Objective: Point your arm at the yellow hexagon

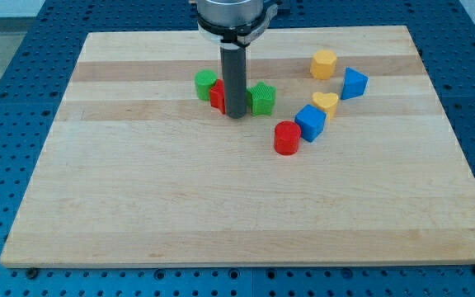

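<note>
The yellow hexagon (323,63) sits on the wooden board at the view's upper right. My tip (237,115) is at the upper middle of the board, well to the left of the hexagon. It stands between a red block (218,96) on its left and a green block (262,99) on its right, close to both. A second green block (206,84) lies just left of the red one.
A blue block (354,83) lies right of the hexagon. Below the hexagon are a yellow heart (326,103), a blue cube (310,123) and a red cylinder (287,138) in a diagonal row. The board's edges (246,264) border a blue perforated table.
</note>
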